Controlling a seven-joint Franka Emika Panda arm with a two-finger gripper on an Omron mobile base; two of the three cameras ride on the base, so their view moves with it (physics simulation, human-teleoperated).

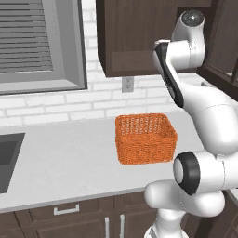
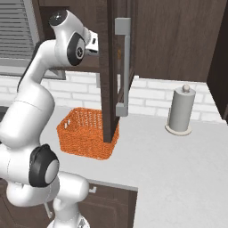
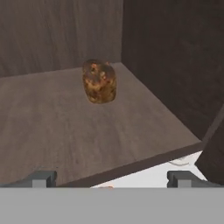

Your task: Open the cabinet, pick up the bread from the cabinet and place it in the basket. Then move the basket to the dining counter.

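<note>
The bread [image 3: 99, 81], a brown crusty loaf standing on end, rests toward the back of the cabinet's wooden shelf [image 3: 52, 127]. My gripper [image 3: 113, 179] is open in front of the shelf edge, with the loaf ahead and apart from both fingertips [image 3: 43, 178]. The cabinet [image 1: 135, 37] hangs on the brick wall, and its door [image 2: 116, 67] with the long silver handle [image 2: 123, 67] stands swung open. My arm reaches up into it. Below on the worktop sits the orange wicker basket [image 1: 145, 138] [image 2: 87, 132], with nothing in it. The dining counter is out of view.
A grey paper towel roll [image 2: 180, 111] stands on the pale worktop [image 1: 69, 158] to the right of the open door. A sink [image 1: 7, 158] lies at the far left under a window [image 1: 37, 42]. Brown drawers [image 1: 65, 210] run below the worktop.
</note>
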